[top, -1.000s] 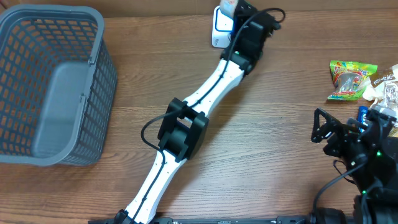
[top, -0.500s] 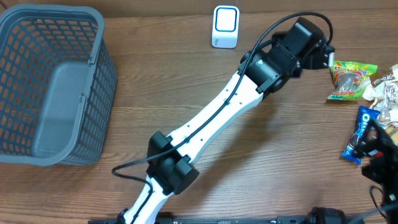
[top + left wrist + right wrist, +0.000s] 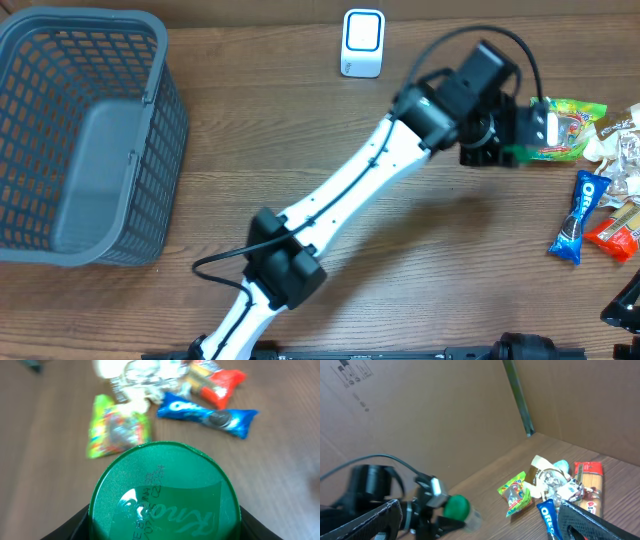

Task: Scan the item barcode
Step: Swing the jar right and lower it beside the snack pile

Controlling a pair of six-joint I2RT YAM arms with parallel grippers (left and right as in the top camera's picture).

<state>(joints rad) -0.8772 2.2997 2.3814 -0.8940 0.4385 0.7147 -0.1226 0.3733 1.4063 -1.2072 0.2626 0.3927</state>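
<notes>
From my station the brown wooden desk [image 3: 200, 215] fills the overhead view. At its far left corner sits the grey plastic mesh basket [image 3: 165, 110], with nothing in it that I can see.

The white-and-black left arm [image 3: 350, 190] stretches diagonally from the near edge toward the far right. Its left tool [image 3: 508, 140] hangs over the desk just beside a loose heap of snacks at the right edge.

In that heap I make out a green and yellow candy bag [image 3: 565, 125], a crinkled clear and silver packet [image 3: 622, 140], a blue Oreo biscuit pack [image 3: 578, 215] and a red wrapper [image 3: 612, 232] lying against it. From the right wrist camera a clear pack of pasta with a red label [image 3: 592, 485] lies at the right side of the heap.

The small white scanner box with a blue ring on its face [image 3: 362, 42] stands at the far edge of the desk, well apart from the left tool.

The left tool is clamped half wide on a round jar with a green lid [image 3: 165, 492]. The lid faces the left wrist camera, with printed code lettering on it and a dark finger [image 3: 80, 522] on either side. The jar is off the desk, close to the candy bag.

The right tool [image 3: 479, 509] stands spread wide and holds nothing, looking across at the jar from the near right corner.
</notes>
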